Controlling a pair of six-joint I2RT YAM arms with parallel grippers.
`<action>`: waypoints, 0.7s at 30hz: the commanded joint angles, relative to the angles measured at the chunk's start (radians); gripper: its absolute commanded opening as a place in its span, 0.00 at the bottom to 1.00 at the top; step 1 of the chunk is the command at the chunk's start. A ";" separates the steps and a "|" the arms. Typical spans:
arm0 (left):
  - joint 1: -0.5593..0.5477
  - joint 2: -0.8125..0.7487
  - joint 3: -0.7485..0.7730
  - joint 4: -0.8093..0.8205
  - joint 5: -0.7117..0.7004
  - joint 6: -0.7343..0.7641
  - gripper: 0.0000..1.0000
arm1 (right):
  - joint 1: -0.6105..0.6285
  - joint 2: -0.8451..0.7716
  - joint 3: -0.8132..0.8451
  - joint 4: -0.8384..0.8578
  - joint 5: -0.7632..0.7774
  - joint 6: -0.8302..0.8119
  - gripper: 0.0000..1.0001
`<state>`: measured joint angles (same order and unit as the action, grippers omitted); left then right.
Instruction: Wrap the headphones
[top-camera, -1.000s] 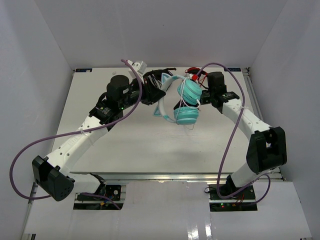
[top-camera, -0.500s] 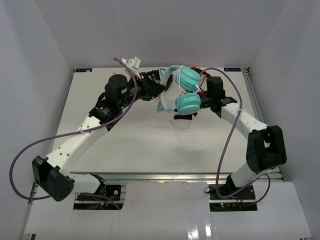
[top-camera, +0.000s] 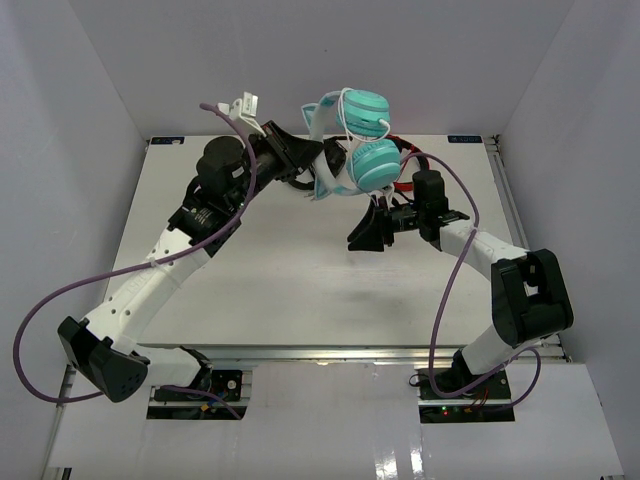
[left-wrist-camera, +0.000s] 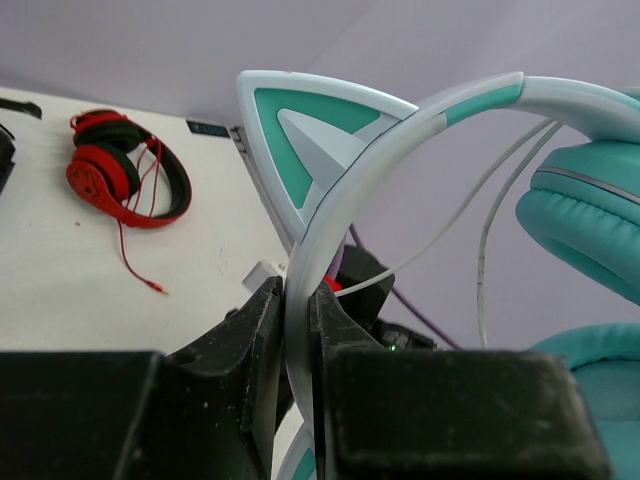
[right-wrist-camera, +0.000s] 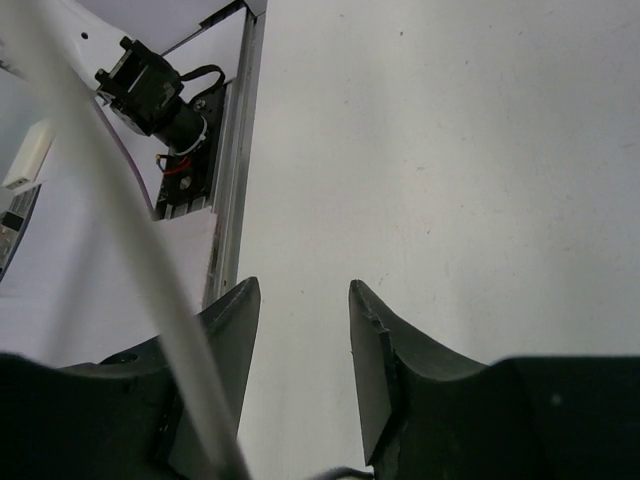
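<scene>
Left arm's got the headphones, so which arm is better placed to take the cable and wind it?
Right, probably. The right gripper is open near the headphones, with the white cable passing beside its fingers. The left gripper is shut on the headband, holding them up.

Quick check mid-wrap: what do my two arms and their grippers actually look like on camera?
Both arms match: the left arm and right arm have white link shells with chunky black joint housings. A purple cable loops loosely along each. The left gripper and right gripper are matte black with two blunt fingers each. No markings legible.
</scene>
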<state>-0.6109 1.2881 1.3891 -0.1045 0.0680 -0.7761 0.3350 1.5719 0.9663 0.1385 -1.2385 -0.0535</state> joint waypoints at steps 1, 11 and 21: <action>-0.004 -0.026 0.069 0.063 -0.137 -0.091 0.00 | 0.006 -0.013 -0.028 0.107 0.002 0.034 0.42; -0.003 -0.004 0.084 0.060 -0.292 -0.129 0.00 | 0.025 -0.063 -0.066 0.112 0.071 0.034 0.08; 0.018 -0.011 -0.011 0.073 -0.610 -0.169 0.00 | 0.095 -0.230 -0.057 -0.184 0.388 -0.246 0.08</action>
<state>-0.6106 1.3048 1.4034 -0.1160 -0.3825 -0.8860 0.3909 1.4189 0.8936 0.0711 -1.0101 -0.1595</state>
